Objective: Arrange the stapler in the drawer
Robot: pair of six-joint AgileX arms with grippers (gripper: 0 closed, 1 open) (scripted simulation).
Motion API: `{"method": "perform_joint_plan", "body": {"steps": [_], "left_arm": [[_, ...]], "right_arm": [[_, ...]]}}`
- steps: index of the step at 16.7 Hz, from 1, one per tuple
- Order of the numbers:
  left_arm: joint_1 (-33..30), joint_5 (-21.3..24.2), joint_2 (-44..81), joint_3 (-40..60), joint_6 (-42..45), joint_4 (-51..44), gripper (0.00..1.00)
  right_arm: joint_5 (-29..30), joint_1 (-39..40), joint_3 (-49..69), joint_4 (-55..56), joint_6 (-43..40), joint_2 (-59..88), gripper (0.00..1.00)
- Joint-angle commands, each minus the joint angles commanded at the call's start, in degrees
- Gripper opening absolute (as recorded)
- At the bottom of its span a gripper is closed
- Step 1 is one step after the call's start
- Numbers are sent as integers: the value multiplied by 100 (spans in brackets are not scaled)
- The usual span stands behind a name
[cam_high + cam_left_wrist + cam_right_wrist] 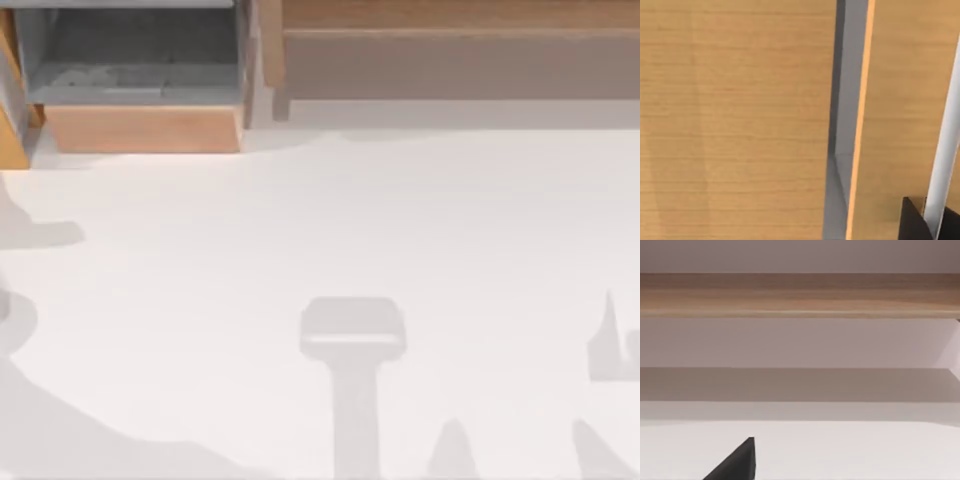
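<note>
The drawer [140, 128] stands pulled open at the table's far left corner. Its grey inside shows only as a narrow gap behind the light tan front panel. The stapler is out of view. A black tip of my left gripper [914, 222] sits close against tan wood panels [740, 125] split by a narrow grey gap [845, 125]. A black tip of my right gripper [737, 464] hangs low over the white table, facing the long wooden unit [800, 292].
The long wide wooden unit [450, 50] with a grey-brown face runs along the far edge at the right. The white table [300, 220] carries only grey shadows of the arms near its front and left edges.
</note>
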Motion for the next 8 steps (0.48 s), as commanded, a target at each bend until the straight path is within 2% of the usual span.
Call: {"method": "perform_joint_plan", "body": {"steps": [4,8], "left_arm": [[-1,-10,62,67,8,-72,0],[-174,-188,424,890,3,-452,0]], "right_arm": [[0,0,0,0,0,0,100],[0,0,0,0,0,0,100]]}}
